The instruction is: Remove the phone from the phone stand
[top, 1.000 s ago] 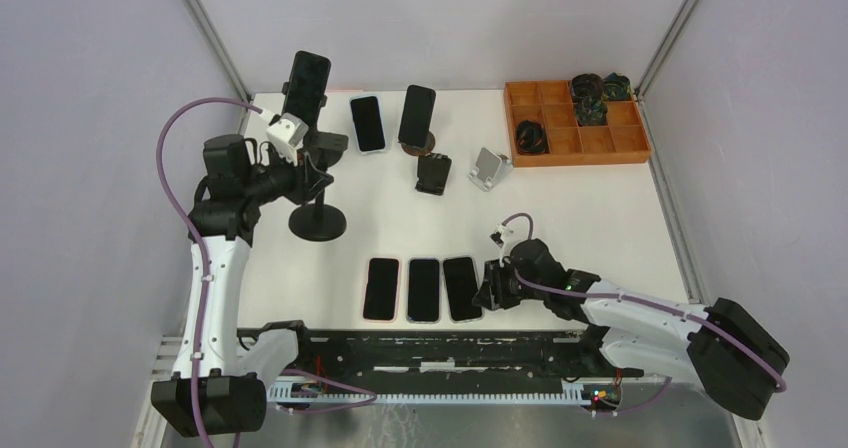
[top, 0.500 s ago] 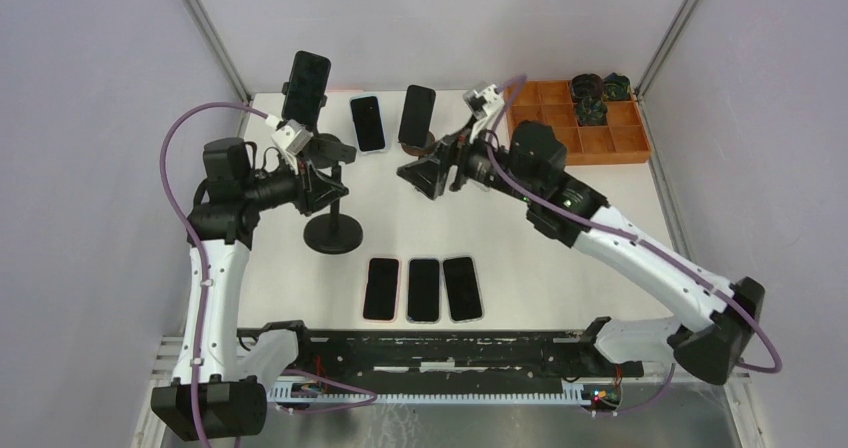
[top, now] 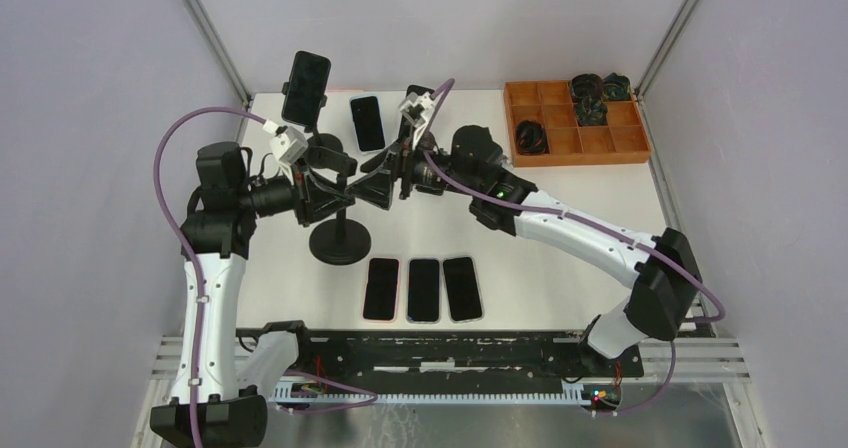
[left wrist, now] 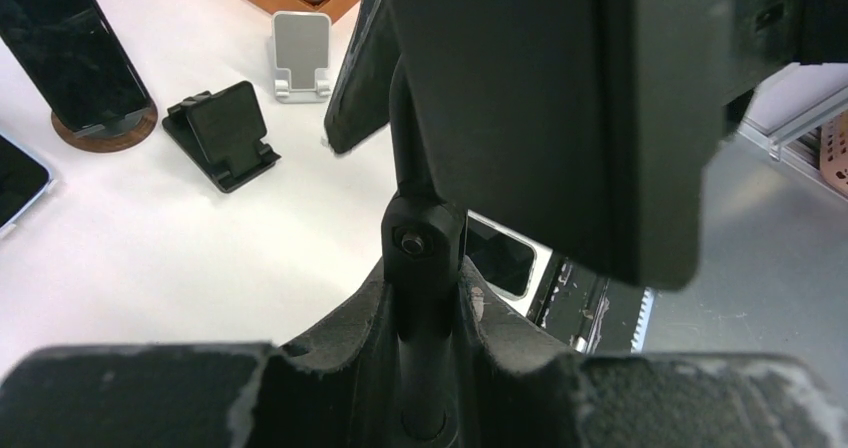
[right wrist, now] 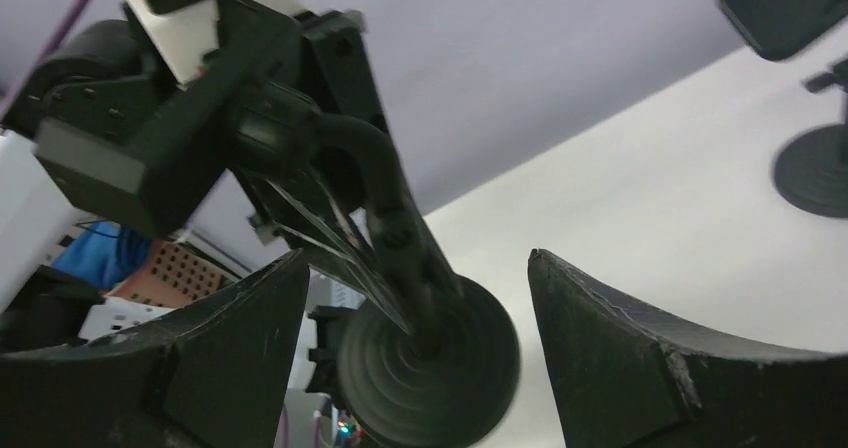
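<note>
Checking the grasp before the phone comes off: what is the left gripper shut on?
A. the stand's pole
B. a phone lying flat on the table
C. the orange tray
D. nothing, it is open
A: in the left wrist view, the left gripper is shut around the pole of the black stand, just below its joint.

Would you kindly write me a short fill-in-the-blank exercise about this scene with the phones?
1. The left gripper is shut on the ___ of the phone stand.
2. The right gripper has its jaws ___.
3. ___ phones lie flat side by side in a row.
4. The orange tray sits in the far ___ corner.

Missing words: pole; open; three; right.
</note>
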Robot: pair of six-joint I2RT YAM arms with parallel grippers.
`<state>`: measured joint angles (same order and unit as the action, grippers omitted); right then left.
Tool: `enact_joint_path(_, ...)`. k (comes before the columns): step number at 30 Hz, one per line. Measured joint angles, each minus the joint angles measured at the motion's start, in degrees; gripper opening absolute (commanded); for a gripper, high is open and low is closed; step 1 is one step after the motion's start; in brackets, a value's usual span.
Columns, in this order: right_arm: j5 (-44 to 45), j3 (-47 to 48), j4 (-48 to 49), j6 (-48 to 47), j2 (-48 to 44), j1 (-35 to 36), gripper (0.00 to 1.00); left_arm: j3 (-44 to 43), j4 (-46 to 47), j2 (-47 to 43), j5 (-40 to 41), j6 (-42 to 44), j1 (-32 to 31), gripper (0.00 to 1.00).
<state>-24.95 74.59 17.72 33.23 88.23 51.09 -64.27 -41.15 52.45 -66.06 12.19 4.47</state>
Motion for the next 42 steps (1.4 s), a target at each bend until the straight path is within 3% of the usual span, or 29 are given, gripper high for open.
enact_joint_path(5,-1.18,4.59,3.50,1.64,4.68,2.25,0.73,-0.02,-0.04,0.02,-0.28,0.00,-0.07,0.02)
enact_joint_path(10,-2.82,6.93,5.64,4.13,7.78,2.91,0.36,-0.11,-0.28,0.15,0.35,-0.02,0.28,0.02)
enact_joint_path(16,-2.86,8.57,5.62,3.96,8.59,2.12,0.11,-1.22,-1.84,0.22,-0.66,-0.07,0.28,0.05)
enact_joint_path(17,-3.06,8.57,5.62,3.98,8.59,1.88,0.09,-1.49,-2.32,0.24,-0.59,-0.07,0.28,0.14)
enact_joint_path(18,-3.30,8.57,5.66,3.93,8.59,1.70,0.08,-1.75,-2.71,0.31,-0.59,-0.07,0.28,0.34)
enact_joint_path(20,-3.76,8.61,5.68,4.07,8.59,1.33,0.05,-1.92,-2.97,0.46,-0.48,0.04,0.26,0.88)
enact_joint_path(21,-3.96,8.61,5.33,4.04,8.59,0.98,0.04,-1.97,-2.95,0.57,-0.59,0.20,0.24,0.98)
enact_joint_path(25,-4.44,8.61,3.41,3.80,8.59,-2.73,0.01,-2.84,-3.32,0.63,-0.28,0.24,0.15,1.00)
enact_joint_path(31,-3.19,12.35,-4.07,-1.64,8.59,-14.47,0.00,-4.70,-3.32,1.20,4.33,-0.81,0.00,1.00)
enact_joint_path(36,6.62,19.85,-12.28,-13.77,8.59,-21.68,0.00,-8.11,-4.22,5.11,10.64,-1.75,-0.09,1.00)
enact_joint_path(42,19.02,20.70,-12.00,-24.41,9.03,-25.20,0.00,-10.99,-6.82,12.26,16.76,-1.95,-0.09,1.00)
